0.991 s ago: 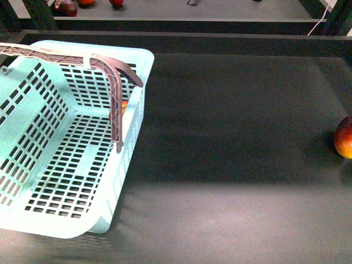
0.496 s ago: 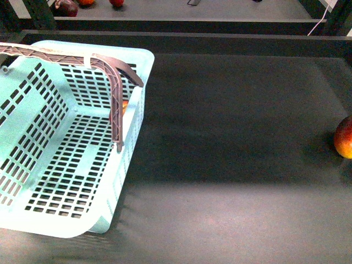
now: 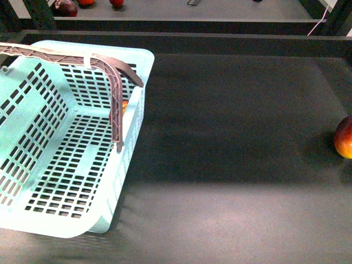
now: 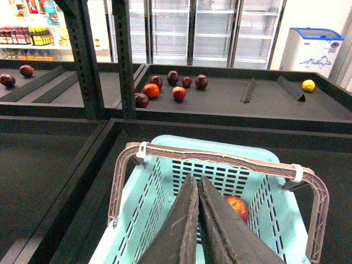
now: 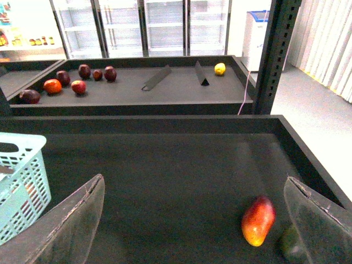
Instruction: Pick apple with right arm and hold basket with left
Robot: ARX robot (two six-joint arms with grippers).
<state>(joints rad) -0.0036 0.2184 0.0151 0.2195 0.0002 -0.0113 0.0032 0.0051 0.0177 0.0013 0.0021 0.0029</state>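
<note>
The mint-aqua basket (image 3: 66, 137) stands at the left of the dark shelf, its brownish handles (image 3: 116, 93) bound by a white tie. It also shows in the left wrist view (image 4: 275, 220). A small red apple (image 4: 237, 206) with a yellowish patch lies inside it at the far wall; in the front view only a sliver (image 3: 125, 104) shows behind the handle. My left gripper (image 4: 196, 179) is shut, empty, still short of the basket, on its near side. My right gripper (image 5: 193, 181) is wide open and empty over the bare shelf. Neither arm shows in the front view.
A red-and-yellow-orange fruit (image 3: 344, 137) lies at the shelf's right edge, near my right gripper's finger in the right wrist view (image 5: 258, 220). Several fruits (image 4: 170, 88) lie on the shelf behind. Dark uprights (image 4: 82, 55) and raised shelf rims surround the area.
</note>
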